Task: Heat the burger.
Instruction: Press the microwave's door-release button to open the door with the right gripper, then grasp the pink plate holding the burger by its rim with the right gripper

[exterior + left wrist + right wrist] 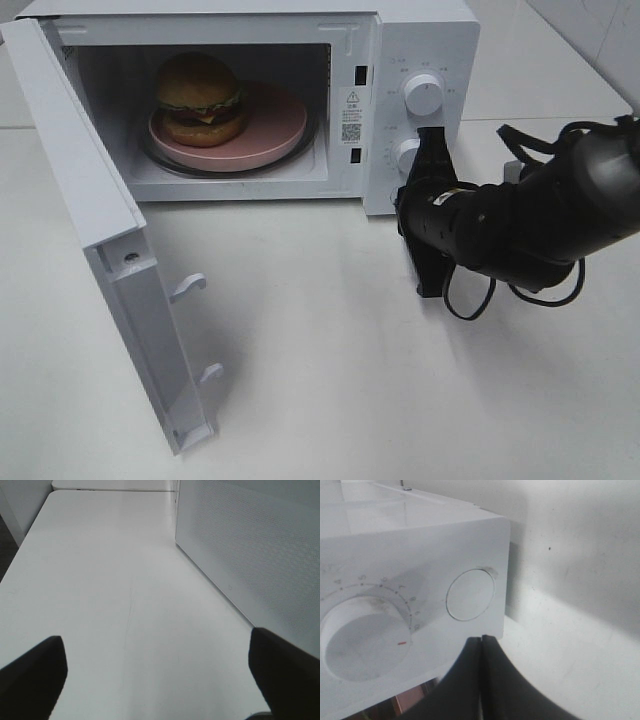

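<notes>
The burger (200, 95), with a domed golden-brown bun, sits on a pink plate (278, 128) inside the white microwave (420, 30). The microwave door (110, 250) stands swung wide to the left. My right gripper (431, 138) is shut with nothing in it, its tip right at the control panel beside the lower knob (407, 155). In the right wrist view the shut right gripper (481, 639) points just below a round button (470, 595), with the knob (365, 637) beside it. My left gripper (157, 680) is open and empty over bare table; it does not show in the high view.
An upper knob (424, 93) sits above the lower one on the panel. The perforated side wall of the microwave (250, 545) runs along one side of the left gripper. The open door juts toward the table's front-left. Black cables (470, 295) hang from the right arm.
</notes>
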Available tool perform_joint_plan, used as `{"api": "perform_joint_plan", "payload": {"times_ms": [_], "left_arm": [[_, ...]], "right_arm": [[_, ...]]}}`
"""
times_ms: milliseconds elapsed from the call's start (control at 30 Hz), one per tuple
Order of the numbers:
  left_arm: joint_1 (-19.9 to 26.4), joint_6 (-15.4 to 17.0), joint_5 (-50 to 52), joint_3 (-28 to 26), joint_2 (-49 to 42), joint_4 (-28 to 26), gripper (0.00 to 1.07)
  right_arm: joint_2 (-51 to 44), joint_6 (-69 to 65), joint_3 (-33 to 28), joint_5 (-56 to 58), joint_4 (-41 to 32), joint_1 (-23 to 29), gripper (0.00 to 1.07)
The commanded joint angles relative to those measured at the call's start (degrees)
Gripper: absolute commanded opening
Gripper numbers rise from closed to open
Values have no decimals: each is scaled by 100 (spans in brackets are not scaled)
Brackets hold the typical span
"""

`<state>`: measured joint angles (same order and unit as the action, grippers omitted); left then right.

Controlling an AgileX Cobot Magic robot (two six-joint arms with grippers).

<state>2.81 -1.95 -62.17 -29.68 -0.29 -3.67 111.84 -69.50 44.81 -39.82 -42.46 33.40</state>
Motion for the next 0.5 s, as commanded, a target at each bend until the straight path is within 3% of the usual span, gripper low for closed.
{"api": "perform_joint_plan", "payload": {"times_ms": [33, 367, 500], "left_arm": [[-6, 17, 80, 11, -103, 17, 93], [-6, 17, 80, 11, -103, 17, 93], [-6, 17, 80, 11, -103, 17, 93]], "right_arm": [[-441, 584, -281, 332, 63, 11, 0], [-1329, 1942, -779, 1008, 86, 11, 0], [-1736, 3094, -859, 1610, 86, 11, 0]]}}
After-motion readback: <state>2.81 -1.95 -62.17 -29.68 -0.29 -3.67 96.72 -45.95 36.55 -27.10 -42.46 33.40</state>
